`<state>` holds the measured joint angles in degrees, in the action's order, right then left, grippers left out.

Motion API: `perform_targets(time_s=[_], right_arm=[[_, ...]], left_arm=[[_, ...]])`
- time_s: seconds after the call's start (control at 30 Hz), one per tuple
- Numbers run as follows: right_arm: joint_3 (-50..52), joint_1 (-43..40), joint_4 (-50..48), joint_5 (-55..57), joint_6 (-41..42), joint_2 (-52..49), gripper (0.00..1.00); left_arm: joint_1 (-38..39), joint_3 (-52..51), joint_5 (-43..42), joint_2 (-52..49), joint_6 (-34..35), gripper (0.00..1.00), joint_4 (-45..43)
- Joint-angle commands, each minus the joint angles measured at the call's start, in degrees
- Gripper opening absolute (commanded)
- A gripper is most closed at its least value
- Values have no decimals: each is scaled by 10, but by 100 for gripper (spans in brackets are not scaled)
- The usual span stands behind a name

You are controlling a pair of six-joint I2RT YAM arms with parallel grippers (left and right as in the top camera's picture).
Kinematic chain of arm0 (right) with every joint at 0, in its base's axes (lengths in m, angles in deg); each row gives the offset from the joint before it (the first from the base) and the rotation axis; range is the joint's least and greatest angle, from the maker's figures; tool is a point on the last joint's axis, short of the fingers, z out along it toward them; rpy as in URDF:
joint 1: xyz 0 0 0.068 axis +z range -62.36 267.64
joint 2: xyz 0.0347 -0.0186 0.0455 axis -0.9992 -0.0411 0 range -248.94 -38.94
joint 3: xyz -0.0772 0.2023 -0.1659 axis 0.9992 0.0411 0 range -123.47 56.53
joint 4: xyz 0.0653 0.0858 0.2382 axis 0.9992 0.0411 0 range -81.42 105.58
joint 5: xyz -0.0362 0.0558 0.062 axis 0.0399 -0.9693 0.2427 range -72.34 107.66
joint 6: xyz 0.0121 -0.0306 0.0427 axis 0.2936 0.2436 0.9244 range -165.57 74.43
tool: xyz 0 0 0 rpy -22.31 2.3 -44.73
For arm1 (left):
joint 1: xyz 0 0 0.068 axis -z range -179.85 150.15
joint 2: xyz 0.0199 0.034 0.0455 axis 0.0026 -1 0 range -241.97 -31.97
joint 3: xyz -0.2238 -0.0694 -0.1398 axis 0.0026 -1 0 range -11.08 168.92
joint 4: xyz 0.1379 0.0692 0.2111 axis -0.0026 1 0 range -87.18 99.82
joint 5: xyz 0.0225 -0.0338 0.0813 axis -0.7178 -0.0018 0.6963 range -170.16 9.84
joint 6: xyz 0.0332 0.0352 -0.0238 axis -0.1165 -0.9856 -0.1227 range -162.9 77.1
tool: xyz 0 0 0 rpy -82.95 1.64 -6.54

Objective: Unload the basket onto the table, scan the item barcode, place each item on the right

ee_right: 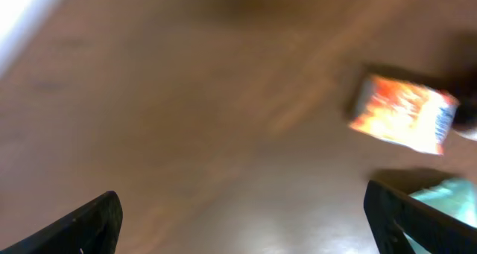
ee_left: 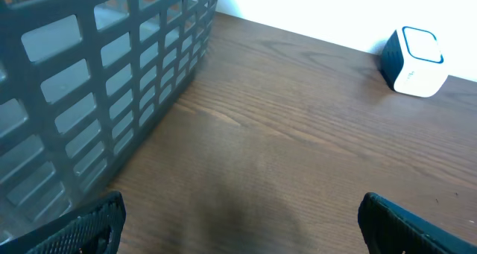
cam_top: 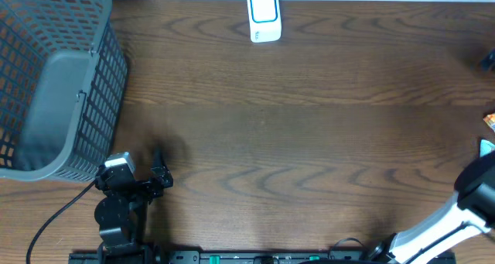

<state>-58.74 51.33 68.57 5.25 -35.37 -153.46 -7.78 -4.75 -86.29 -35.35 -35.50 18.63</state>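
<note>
The white barcode scanner (cam_top: 264, 16) with a blue-rimmed window stands at the table's far edge, and it also shows at the top right in the left wrist view, scanner (ee_left: 416, 61). An orange and white packet (ee_right: 402, 112), blurred, lies on the table ahead and to the right of my right gripper (ee_right: 242, 220), which is open with nothing between its fingers. Only a sliver of that packet (cam_top: 490, 121) shows at the overhead's right edge. My left gripper (ee_left: 238, 228) rests open and empty near the front left of the table, left gripper (cam_top: 158, 176).
A large grey mesh basket (cam_top: 54, 78) fills the left side of the table, close to the left arm; its wall (ee_left: 97, 83) shows in the left wrist view. A teal object (ee_right: 440, 194) lies just beside the right gripper's right finger, also at the overhead's right edge, teal object (cam_top: 487, 146).
</note>
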Motion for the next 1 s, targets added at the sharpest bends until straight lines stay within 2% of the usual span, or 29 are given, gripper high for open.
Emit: perform_targets(time_s=[0.0, 0.3, 0.53, 0.97], right_arm=[[-22, 27, 1, -89, 3, 101, 99], [-22, 75, 9, -89, 2, 351, 99], [-22, 75, 91, -87, -36, 534, 99], [-22, 81, 169, -66, -49, 792, 99]], left_arm=[[0, -13, -9, 1, -7, 100, 3], [0, -13, -9, 1, -7, 100, 3], [0, -13, -9, 1, -7, 100, 3], [0, -13, -9, 1, -7, 100, 3]])
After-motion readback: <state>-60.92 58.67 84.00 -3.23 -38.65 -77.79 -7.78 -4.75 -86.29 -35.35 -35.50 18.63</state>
